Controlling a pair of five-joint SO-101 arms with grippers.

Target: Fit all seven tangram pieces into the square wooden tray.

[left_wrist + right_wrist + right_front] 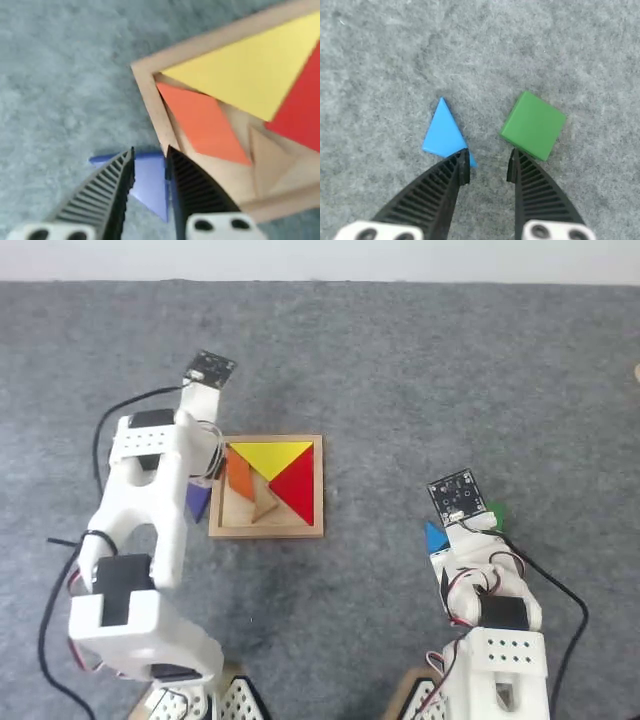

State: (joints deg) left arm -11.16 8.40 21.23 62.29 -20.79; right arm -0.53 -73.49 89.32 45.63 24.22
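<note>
The square wooden tray (265, 531) holds a yellow triangle (268, 454), a red triangle (296, 487), an orange parallelogram (239, 478) and a wood-coloured triangle (264, 505). A violet-blue triangle (198, 500) lies on the carpet against the tray's left rim (151, 102). My left gripper (150, 157) hangs open just above this triangle (150, 182). My right gripper (488, 161) is open low over bare carpet, between a light blue triangle (444, 134) and a green square (534, 125). Both of these lie to the right of the tray, the triangle (436, 537) left of the square (494, 512).
Grey carpet covers the whole table. The left arm's white body (150, 500) stretches along the tray's left side. The right arm's base (500, 650) sits at the front right. Open carpet lies between the tray and the right arm.
</note>
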